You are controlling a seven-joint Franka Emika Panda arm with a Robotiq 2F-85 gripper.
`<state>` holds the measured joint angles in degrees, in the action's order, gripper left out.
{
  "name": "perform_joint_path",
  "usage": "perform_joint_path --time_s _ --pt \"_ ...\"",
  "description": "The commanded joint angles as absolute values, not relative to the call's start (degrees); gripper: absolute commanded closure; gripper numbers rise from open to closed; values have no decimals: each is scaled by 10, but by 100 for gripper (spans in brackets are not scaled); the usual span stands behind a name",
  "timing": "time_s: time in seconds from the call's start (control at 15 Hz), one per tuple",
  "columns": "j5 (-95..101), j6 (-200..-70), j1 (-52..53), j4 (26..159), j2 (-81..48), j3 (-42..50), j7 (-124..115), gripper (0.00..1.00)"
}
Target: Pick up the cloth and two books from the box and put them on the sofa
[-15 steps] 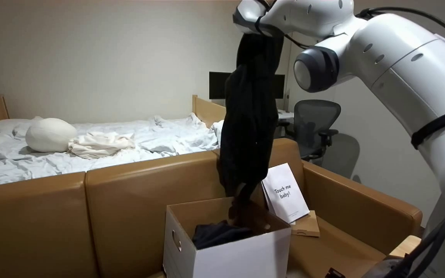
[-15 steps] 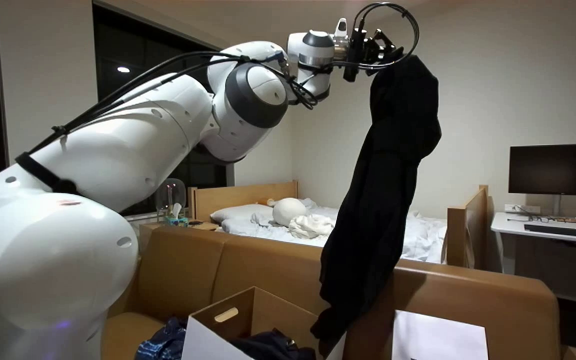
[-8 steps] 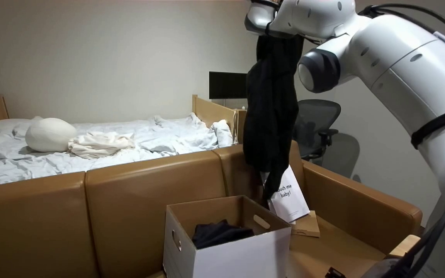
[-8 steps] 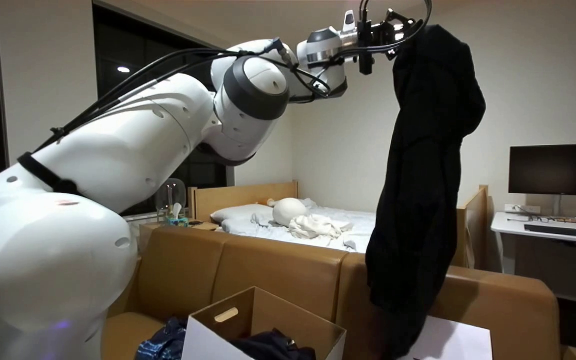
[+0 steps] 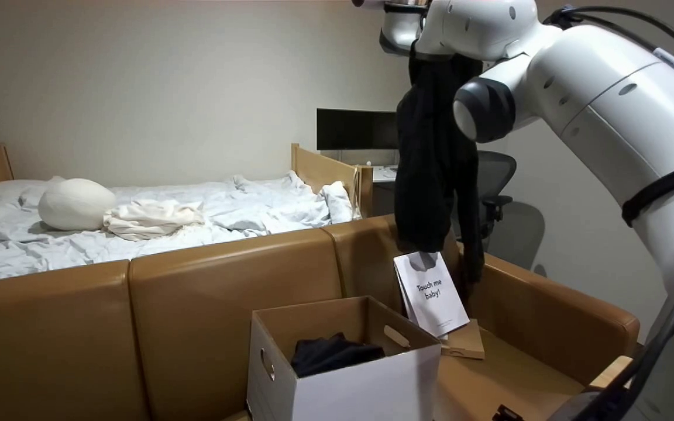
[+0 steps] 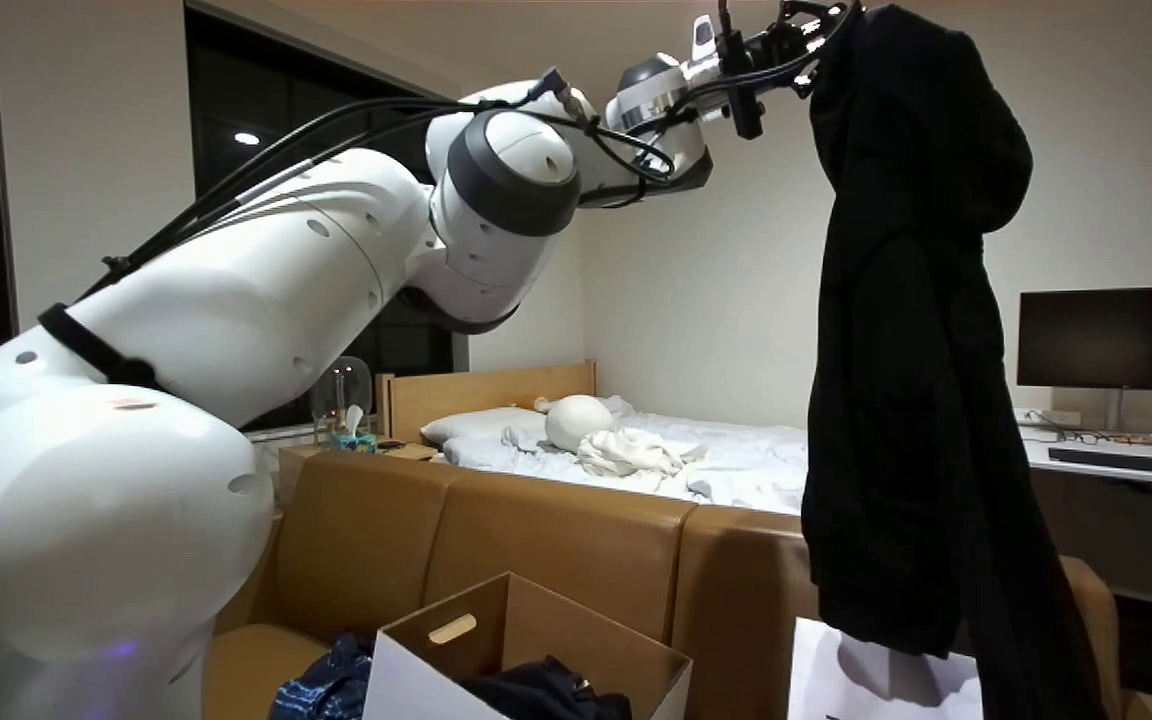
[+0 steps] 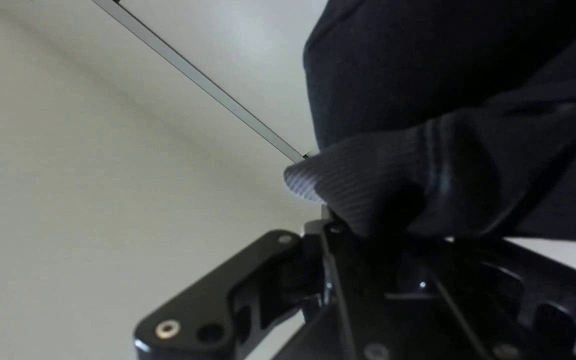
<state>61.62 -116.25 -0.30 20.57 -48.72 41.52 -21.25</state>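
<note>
Hanging from jaws clamped on it, the black cloth [image 6: 906,340] has swung clear of the box [image 5: 366,383] to the side where the white book [image 5: 432,298] leans. Extraction looks done; lowering it onto the sofa [image 5: 255,269] beside the box probably remains.

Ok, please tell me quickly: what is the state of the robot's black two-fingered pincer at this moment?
Pincer: closed, holding the long black ribbed-edged cloth, which hangs down from it.
</note>
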Motion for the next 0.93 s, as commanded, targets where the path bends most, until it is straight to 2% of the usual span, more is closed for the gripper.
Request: perform_joint_path --time_s 0.0,0.53,0.87 --pt "663 -1171 -12 206 -475 422 -216 96" --pt "727 -1169 -46 205 -453 418 -185 96" --pt "733 -1248 -51 204 -425 374 -28 96"
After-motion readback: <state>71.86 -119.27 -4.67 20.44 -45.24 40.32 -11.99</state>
